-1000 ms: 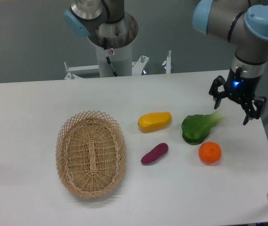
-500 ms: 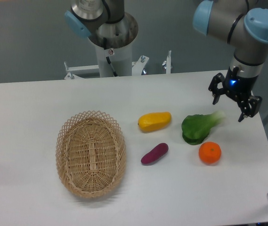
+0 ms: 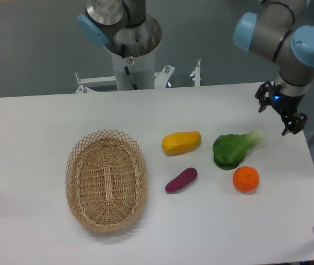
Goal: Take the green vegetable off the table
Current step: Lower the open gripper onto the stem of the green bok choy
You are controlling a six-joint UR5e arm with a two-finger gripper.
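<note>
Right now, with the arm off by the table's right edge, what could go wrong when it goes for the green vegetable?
The open gripper hangs above and to the right of the green vegetable, nothing held, so the whole approach remains.
1. The orange lies just below the vegetable; a wide descent could knock it away.
2. The pale stalk end points toward the gripper; pinching only that narrow tip may let the leafy end swing or slip.

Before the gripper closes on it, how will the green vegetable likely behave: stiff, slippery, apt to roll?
The green vegetable looks moulded and smooth, so it is probably stiff and perhaps a little slippery. Its leafy end is broad and the stalk narrow, so a push would likely turn it rather than roll it. The orange lies close, so it may get nudged.
</note>
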